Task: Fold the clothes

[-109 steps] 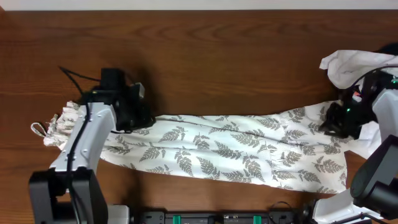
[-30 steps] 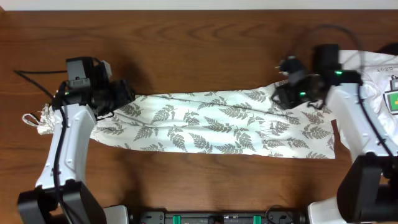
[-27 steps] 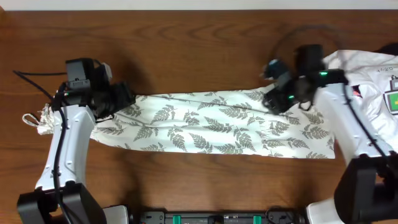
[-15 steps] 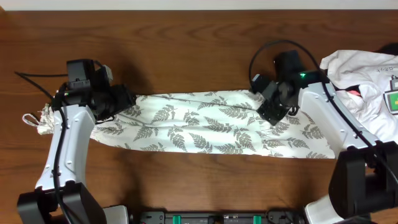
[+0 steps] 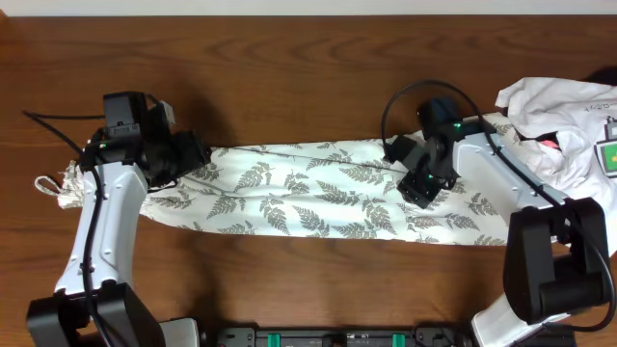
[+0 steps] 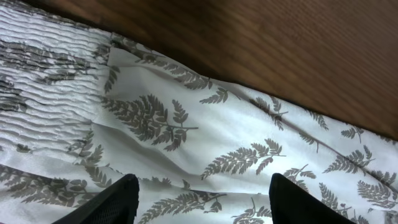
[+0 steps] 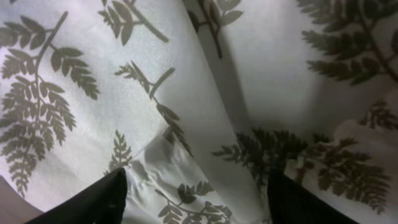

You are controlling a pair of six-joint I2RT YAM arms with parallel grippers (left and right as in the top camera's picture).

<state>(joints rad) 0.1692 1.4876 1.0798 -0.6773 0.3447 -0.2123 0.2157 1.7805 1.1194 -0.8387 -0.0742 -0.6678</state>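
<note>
- The fern-print garment (image 5: 318, 198) lies stretched in a long band across the table (image 5: 289, 77), between both arms.
- The left gripper (image 6: 199, 202) hovers over the gathered left end, fingers apart and empty. Closing here may catch only the top layer, so the fold drags unevenly.
- The right gripper (image 7: 199, 199), also spread and empty, sits low over a crease. Pinching that ridge could bunch the cloth.
- The plain white garment (image 5: 564, 101) lies near the right end and may snag.

A crumpled plain white garment (image 5: 554, 96) with a green-yellow tag (image 5: 609, 154) lies on the wooden table (image 5: 308, 67).
</note>
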